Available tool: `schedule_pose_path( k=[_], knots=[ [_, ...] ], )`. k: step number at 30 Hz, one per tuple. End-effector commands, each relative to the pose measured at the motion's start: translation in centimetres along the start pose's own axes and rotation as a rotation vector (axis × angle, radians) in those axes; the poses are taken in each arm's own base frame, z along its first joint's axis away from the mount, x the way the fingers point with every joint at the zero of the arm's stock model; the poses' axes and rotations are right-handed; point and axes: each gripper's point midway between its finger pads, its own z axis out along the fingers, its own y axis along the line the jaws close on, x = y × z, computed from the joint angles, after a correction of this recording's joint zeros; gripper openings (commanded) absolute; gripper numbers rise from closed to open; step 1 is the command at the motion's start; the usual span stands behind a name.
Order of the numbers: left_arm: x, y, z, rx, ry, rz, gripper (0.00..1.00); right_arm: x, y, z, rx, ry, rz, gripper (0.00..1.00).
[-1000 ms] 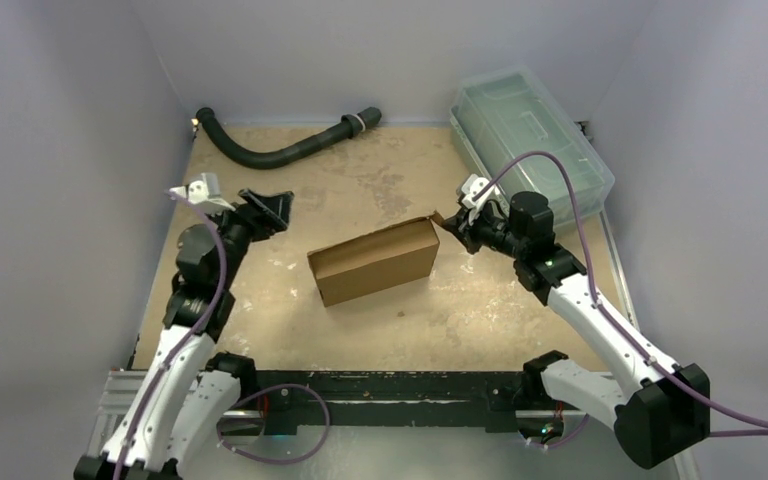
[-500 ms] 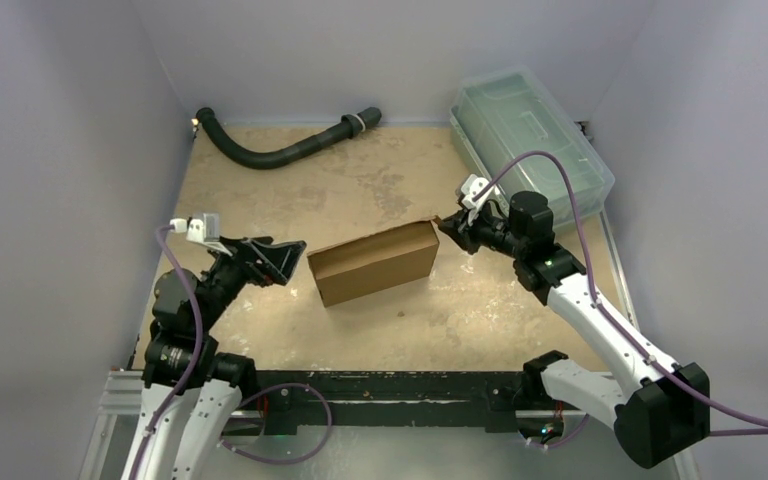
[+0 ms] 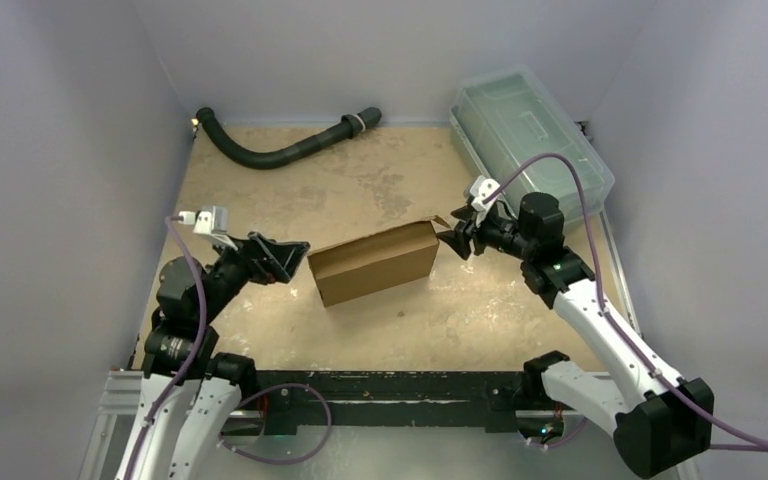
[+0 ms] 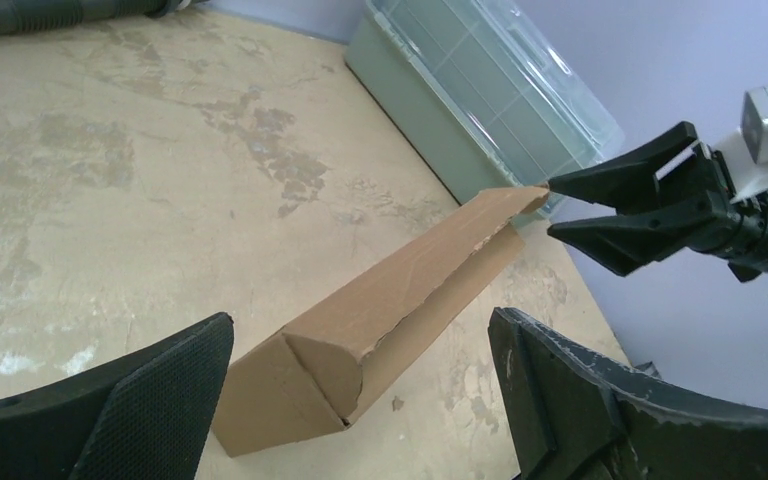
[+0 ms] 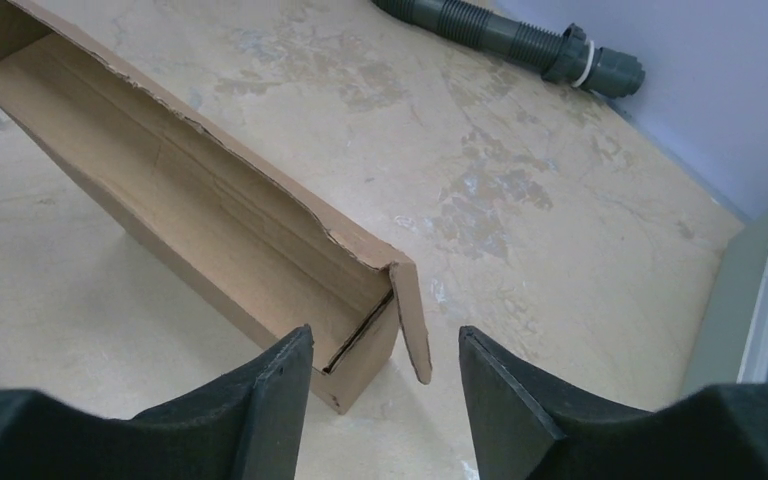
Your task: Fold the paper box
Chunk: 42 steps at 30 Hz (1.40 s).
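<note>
From above, the box (image 3: 373, 262) sits mid-table (image 3: 360, 190), lying roughly 8-to-2 o'clock. The left gripper (image 3: 295, 262) is at its 9 o'clock end with the jaws spread wide, holding nothing. The right gripper (image 3: 450, 240) is at the 2 o'clock corner, but it is small here and I cannot tell whether it touches the cardboard. A hose (image 3: 280, 152) lies at 11 o'clock and a bin (image 3: 530, 130) at 1. The left arm's elbow is cut off by the bottom edge.

The left wrist view settles the doubt. The right gripper's jaws are parted, released, and the box's far corner sits just at the upper tip. The box's near end is a closed triangle and its top seam gapes. The left fingers (image 4: 130, 410) are cropped by the bottom edge, with the box ahead between them and apart from both. The bin runs out of the top of the picture.

The right wrist view shows what neither other view does, the hollow inside of the box and a loose end flap (image 5: 412, 318) hanging outward. The flap stands ahead of the gap between the right fingers (image 5: 260, 400) and is clamped by neither. The box's far end is cut off at top left, and the bin is only a sliver at 3 o'clock.
</note>
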Motion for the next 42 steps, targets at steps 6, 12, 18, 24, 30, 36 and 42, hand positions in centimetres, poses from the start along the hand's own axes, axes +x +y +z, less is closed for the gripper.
schedule_pose_path(
  k=[6,12,18,24,30,36,42],
  knots=[
    [0.7,7.4,-4.2,-0.437,-0.16,-0.171,0.84,-1.7,0.1,-2.9,-0.057,-0.034,-0.075,0.69],
    [4.1,10.3,-0.8,-0.512,-0.053,-0.283,0.43,-0.1,-0.9,-5.1,-0.032,0.045,-0.201,0.57],
    [5.2,11.0,3.6,-0.404,-0.052,-0.285,0.3,2.7,2.5,-5.6,-0.214,0.075,-0.275,0.33],
    [8.8,11.2,6.5,-0.291,0.043,-0.303,0.16,7.2,5.7,-3.6,-0.447,0.12,-0.372,0.08],
    [11.6,11.6,6.5,-0.272,0.134,-0.308,0.14,7.0,5.6,0.1,-0.412,0.152,-0.401,0.02],
    [13.0,11.0,6.3,-0.225,0.161,-0.353,0.12,5.3,2.9,2.3,-0.268,0.13,-0.356,0.01],
    [13.4,10.4,6.2,-0.198,0.177,-0.368,0.12,5.2,2.2,2.2,-0.21,0.131,-0.33,0.03]
  ],
)
